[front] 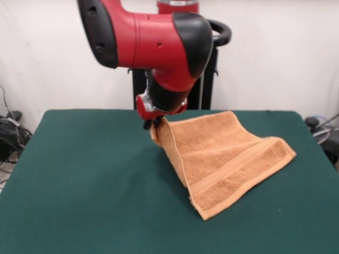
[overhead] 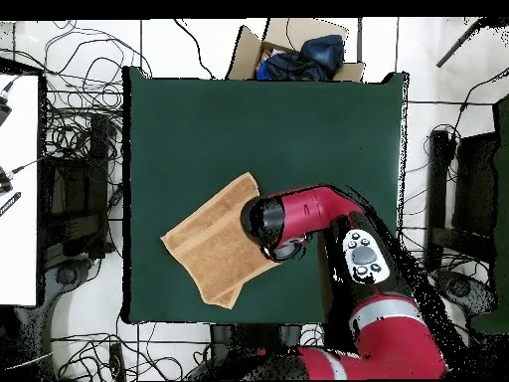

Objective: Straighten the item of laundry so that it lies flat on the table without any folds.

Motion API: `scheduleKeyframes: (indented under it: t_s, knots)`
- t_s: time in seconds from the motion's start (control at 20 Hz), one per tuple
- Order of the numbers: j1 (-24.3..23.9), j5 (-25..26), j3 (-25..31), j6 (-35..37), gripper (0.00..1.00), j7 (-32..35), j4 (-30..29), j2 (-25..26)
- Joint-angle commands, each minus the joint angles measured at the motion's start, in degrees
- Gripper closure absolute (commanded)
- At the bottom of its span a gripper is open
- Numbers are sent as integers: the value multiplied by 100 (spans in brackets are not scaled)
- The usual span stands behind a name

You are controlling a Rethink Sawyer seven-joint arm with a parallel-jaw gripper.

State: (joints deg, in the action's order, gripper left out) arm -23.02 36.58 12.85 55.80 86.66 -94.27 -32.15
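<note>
The light orange-tan towel (front: 222, 159) lies on the dark green table (front: 79, 185), right of centre in the front view. Its corner nearest the robot is lifted off the table, so the cloth slopes down from there to its near and right edges. My gripper (front: 152, 126) is shut on that raised corner, a short way above the table. In the overhead view the towel (overhead: 211, 244) lies left of centre and the arm's end (overhead: 270, 224) covers its right corner; the gripper itself is hidden there. A woven border band runs along the towel's near edge.
The robot's pedestal (front: 204, 79) stands behind the table's far edge. An open cardboard box with dark cloth (overhead: 298, 55) sits past the table's top edge in the overhead view. Cables lie on the floor around the table (overhead: 75, 129).
</note>
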Motion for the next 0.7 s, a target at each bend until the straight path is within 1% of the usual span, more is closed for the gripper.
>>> scheduleKeyframes:
  t_s: [0.05, 0.3, 0.45, 0.55, 0.6, 0.65, 0.7]
  knots:
    - [384, -466, -784, 605, 100, 2225, 434, 227]
    - [572, -636, -1004, 406, 100, 2535, 500, 407]
    - [578, -796, -1008, 251, 100, 2538, 441, 419]
    - [603, -935, -1041, 125, 100, 2666, 365, 413]
    - [640, -1047, -1102, 104, 100, 2848, 280, 404]
    - [649, -1140, -1139, 129, 100, 2922, 202, 385]
    - [700, -1300, -1253, 329, 100, 3088, 18, 293]
